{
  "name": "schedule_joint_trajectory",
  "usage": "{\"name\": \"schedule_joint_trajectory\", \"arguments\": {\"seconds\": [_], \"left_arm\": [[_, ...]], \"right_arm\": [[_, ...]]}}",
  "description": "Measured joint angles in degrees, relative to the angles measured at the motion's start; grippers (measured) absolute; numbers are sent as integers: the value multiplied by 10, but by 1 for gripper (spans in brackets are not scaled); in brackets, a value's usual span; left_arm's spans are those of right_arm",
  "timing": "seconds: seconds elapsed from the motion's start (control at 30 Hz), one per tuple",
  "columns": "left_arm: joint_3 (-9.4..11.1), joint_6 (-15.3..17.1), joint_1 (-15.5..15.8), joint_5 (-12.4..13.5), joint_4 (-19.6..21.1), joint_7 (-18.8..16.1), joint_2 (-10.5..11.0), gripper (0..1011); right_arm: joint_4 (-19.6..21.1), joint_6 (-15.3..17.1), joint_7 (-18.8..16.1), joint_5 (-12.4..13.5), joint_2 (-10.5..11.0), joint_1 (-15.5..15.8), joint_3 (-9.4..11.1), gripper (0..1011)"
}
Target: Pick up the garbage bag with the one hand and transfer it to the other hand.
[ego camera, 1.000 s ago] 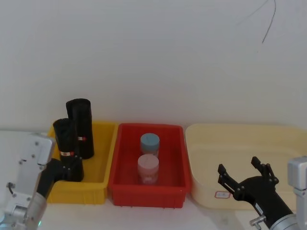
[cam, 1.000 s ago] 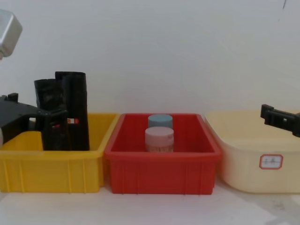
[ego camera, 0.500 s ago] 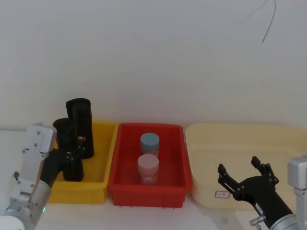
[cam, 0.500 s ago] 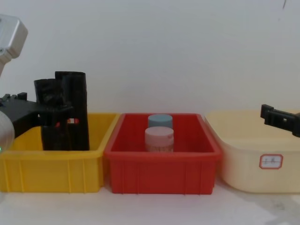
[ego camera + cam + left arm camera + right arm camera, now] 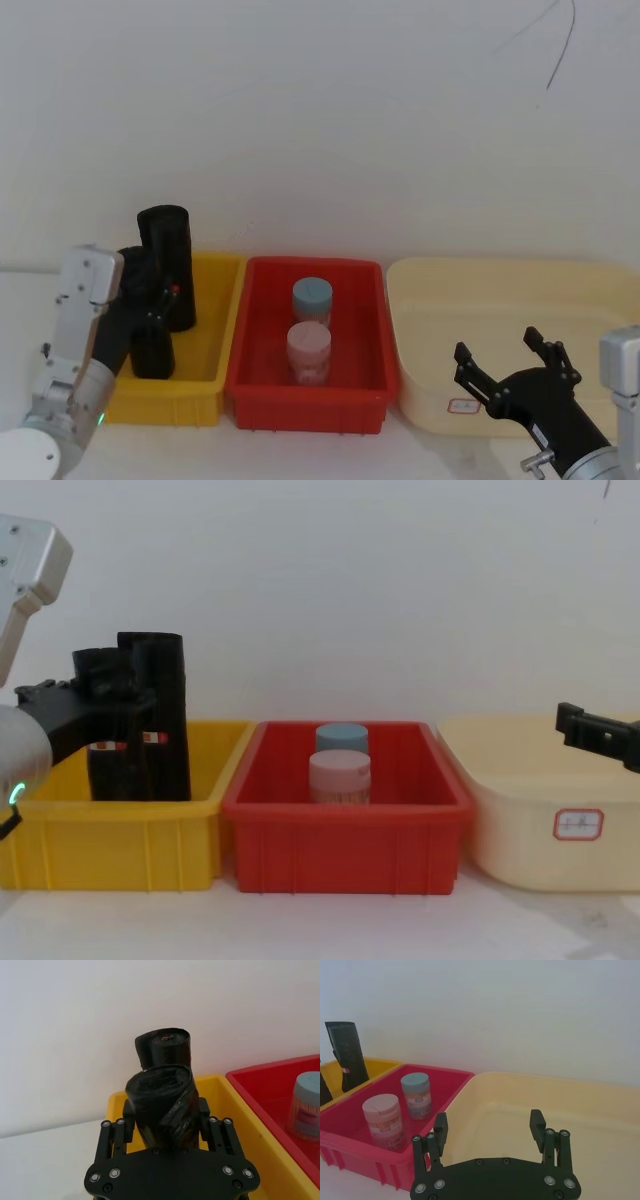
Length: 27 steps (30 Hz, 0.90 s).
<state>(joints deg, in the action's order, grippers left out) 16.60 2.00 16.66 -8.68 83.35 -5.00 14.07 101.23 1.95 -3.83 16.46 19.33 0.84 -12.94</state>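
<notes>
The garbage bag (image 5: 160,1092), a tight black roll, stands upright in the yellow bin (image 5: 222,310). My left gripper (image 5: 166,1117) is closing on it, one finger to each side below its top. In the head view the left gripper (image 5: 150,312) is closing around the garbage bag (image 5: 152,352) at the bin's near left, and the chest view shows the same roll (image 5: 105,770) from the side. A second, identical roll (image 5: 167,250) stands just behind it. My right gripper (image 5: 505,358) hovers open and holds nothing at the front of the cream bin (image 5: 500,275).
A red bin (image 5: 310,412) sits between the yellow and cream bins and holds a blue-lidded jar (image 5: 312,296) and a pink-lidded jar (image 5: 308,345). A white wall rises close behind all three bins. White tabletop lies in front of them.
My left arm has moved level and its gripper has come around the garbage bag. The roll still stands on the bin floor. The right arm has not moved.
</notes>
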Motion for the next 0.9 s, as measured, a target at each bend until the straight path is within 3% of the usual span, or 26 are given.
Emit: {"name": "schedule_joint_trajectory", "arguments": {"seconds": [0.17,0.3,0.9], "left_arm": [[-1,-7,8,-1,-11,8,-5,606],[-2,-10,11,-1,-13,12,-8,550],[3,-20,22,8,43,37,-12,485]], "right_arm": [[0,0,0,0,0,0,0,1001],[0,0,0,0,0,0,0,1000],[0,0,0,0,0,0,0,1001]]}}
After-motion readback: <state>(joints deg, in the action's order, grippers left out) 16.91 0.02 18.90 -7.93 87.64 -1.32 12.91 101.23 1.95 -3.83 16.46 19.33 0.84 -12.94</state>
